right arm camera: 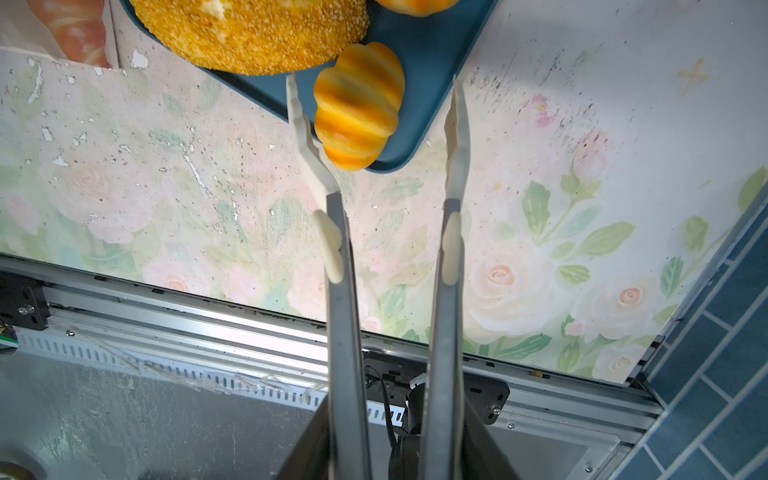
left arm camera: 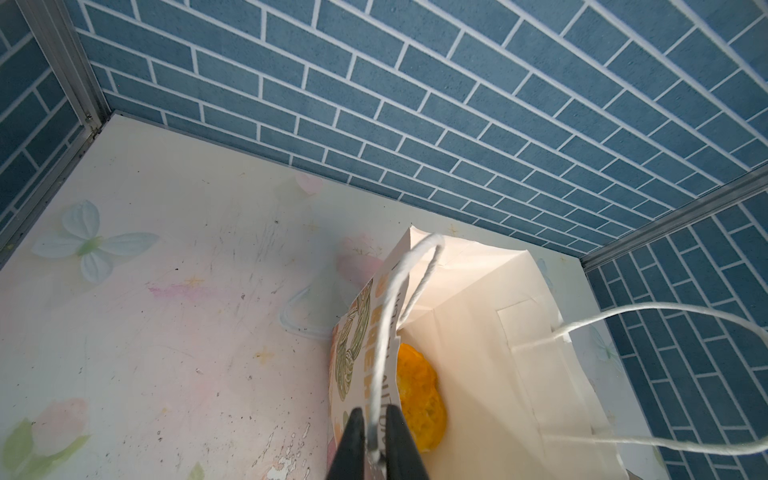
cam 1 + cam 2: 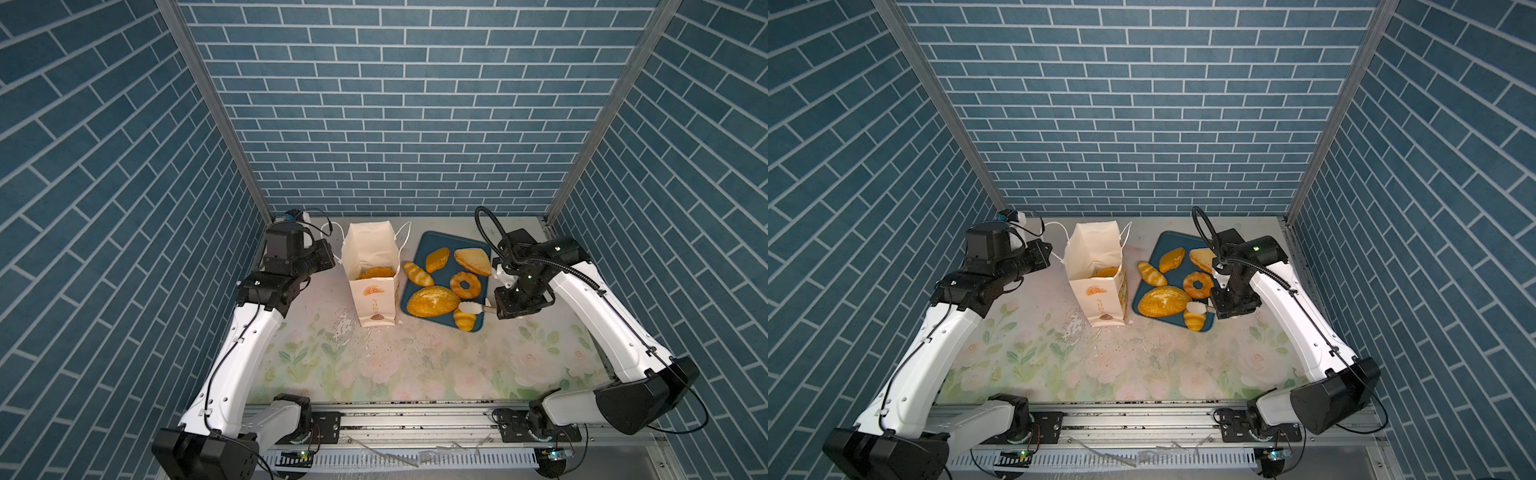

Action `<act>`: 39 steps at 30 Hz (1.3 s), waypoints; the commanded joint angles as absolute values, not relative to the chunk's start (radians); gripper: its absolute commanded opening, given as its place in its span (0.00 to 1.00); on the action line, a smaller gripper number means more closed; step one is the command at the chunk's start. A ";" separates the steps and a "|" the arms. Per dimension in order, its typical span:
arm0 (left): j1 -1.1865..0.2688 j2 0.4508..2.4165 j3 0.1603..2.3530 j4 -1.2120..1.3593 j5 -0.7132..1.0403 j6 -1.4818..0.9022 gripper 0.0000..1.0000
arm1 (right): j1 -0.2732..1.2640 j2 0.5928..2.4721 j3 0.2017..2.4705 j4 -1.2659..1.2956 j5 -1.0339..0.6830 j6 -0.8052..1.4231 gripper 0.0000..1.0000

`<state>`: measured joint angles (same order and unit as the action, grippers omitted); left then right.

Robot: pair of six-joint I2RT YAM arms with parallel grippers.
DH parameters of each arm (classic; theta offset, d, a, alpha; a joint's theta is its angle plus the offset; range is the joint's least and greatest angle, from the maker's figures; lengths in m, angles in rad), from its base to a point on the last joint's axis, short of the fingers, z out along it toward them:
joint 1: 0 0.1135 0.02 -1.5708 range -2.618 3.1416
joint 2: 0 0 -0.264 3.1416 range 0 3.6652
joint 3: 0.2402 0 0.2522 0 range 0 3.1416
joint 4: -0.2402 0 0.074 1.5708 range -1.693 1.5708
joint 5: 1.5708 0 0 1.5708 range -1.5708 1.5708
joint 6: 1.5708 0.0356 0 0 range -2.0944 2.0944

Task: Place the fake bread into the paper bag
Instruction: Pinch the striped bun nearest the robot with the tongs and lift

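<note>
The floral worktop [image 3: 415, 365] carries, at mid-frame in both top views, the paper bag [image 3: 372, 299], upright with its mouth open, and just right of it a dark blue tray [image 3: 426, 243]. One piece of fake bread [image 2: 419, 399] already lies at the bag's bottom. Six more sit on the tray: the large oval loaf [image 3: 431, 301] at lower left, the tan triangle [image 3: 473, 259] and plain bun [image 3: 437, 259] along the top, the twisted ring [image 3: 465, 284] in the middle, a striped roll [image 3: 417, 273] at the left edge, and the small croissant [image 3: 464, 319] in the lower right corner.

The right gripper [image 3: 500, 308] is clamped on a pair of tongs [image 1: 343, 291]. Their pale tips straddle the croissant, one just beside it and the other apart. The left gripper [image 2: 376, 444] is pinched narrow on the bag's white cord handle [image 2: 390, 299].

The step in hand looks to be picking up the croissant. It would go best with the tips centred across its width, past its middle and clear of the loaf. A gentle squeeze should stop the glossy piece slipping out, and the lift should clear the bag rim.
</note>
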<state>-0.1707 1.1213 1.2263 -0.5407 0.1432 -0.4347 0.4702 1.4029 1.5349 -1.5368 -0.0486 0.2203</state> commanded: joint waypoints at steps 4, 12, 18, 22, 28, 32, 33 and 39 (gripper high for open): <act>-0.183 1.118 1.240 -0.531 0.132 -0.441 0.14 | 0.481 1.451 1.504 -1.501 -0.081 0.217 0.41; -0.189 1.126 1.246 -0.536 0.120 -0.443 0.13 | 0.508 1.486 1.465 -1.407 -0.116 0.242 0.39; -0.191 1.135 1.266 -0.548 0.124 -0.435 0.13 | 0.519 1.526 1.434 -1.414 -0.059 0.251 0.38; -0.193 1.130 1.261 -0.548 0.122 -0.433 0.13 | 0.524 1.518 1.416 -1.403 -0.036 0.263 0.36; -0.194 1.130 1.260 -0.544 0.128 -0.435 0.13 | 0.528 1.493 1.413 -1.409 -0.021 0.270 0.28; -0.196 1.124 1.254 -0.545 0.129 -0.435 0.13 | 0.528 1.463 1.424 -1.442 -0.005 0.273 0.24; -0.195 1.122 1.252 -0.546 0.129 -0.436 0.13 | 0.527 1.454 1.428 -1.449 -0.001 0.276 0.23; -0.196 1.111 1.250 -0.550 0.136 -0.430 0.17 | 0.528 1.387 1.460 -1.474 0.000 0.295 0.21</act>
<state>-0.1886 1.1316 1.2381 -0.5446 0.1322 -0.4362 0.5236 1.4391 1.4220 -1.4300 -0.0147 0.2485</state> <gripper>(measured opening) 0.167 0.297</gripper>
